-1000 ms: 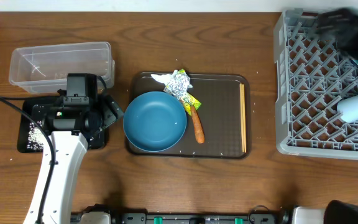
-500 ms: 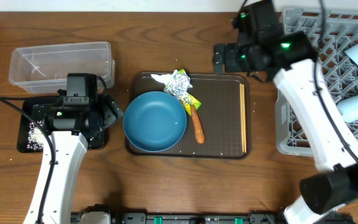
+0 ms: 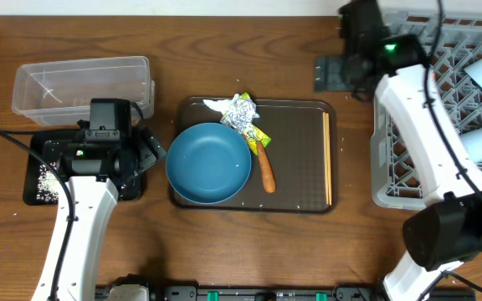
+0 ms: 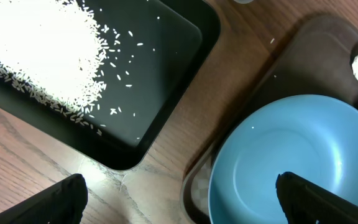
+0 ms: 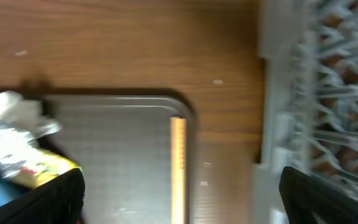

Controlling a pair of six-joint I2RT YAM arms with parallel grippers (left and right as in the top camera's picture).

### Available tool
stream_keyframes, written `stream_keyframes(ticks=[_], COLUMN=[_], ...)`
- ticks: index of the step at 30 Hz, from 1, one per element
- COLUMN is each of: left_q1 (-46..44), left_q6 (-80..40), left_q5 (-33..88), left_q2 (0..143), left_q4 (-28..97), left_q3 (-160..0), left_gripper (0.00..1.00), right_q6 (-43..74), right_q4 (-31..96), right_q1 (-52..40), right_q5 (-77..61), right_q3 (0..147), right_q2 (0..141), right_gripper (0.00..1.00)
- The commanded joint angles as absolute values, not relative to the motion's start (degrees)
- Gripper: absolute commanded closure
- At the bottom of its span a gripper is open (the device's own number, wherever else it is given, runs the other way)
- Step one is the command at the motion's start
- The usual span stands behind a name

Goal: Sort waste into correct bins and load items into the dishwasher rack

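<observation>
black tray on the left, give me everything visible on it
The black tray is shallow and rectangular with rounded corners and a low raised rim, and looks like glossy plastic. It lies flat on the wooden table. A heap of white rice fills one end, and loose grains trail across the bare floor. A strip of table separates it from the brown serving tray.
</observation>
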State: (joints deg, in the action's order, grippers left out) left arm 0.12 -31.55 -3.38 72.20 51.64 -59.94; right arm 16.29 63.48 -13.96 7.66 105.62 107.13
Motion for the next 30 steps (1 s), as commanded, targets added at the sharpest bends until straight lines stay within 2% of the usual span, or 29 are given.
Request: stream_keyframes(ticks=[1, 12, 17, 20, 25, 30], left_q1=[0.36, 0.36, -0.84, -4.89, -16.51, -26.81], left_q6=[-32.01, -37.01, -44.42, -40.1, -35.44, -36.51], left_q5=[-3.84, 3.62, 22.22, 28.14, 25.74, 14.0], left_q2=[71.48, 71.46, 71.48, 71.48, 72.25, 75.22], left_q4=[51.81, 51.81, 50.74, 46.22, 41.43, 37.23], left_q3=[-61.3, -61.3, -60.97, -60.45, -60.45, -60.45], left_gripper=[0.0, 0.0, 0.0, 0.0, 0.0, 0.0], right_q6=[15.79, 15.59, 15.59, 15.59, 15.59, 15.59], right_q4=[64.12, 64.07, 64.1, 64.1, 64.1, 64.1], right_q1=[-10.85, -2.76, -2.26, -2.28, -2.31, -2.31], right_q5=[10.13, 8.99, 8.99, 8.99, 8.99, 8.99], right_q3=[105.82, 105.47, 105.47, 105.47, 105.47, 105.47], right_q2=[107.04, 107.04, 107.04, 107.04, 107.04, 107.04], right_gripper=[0.01, 0.01, 0.01, 0.01, 0.01, 0.01])
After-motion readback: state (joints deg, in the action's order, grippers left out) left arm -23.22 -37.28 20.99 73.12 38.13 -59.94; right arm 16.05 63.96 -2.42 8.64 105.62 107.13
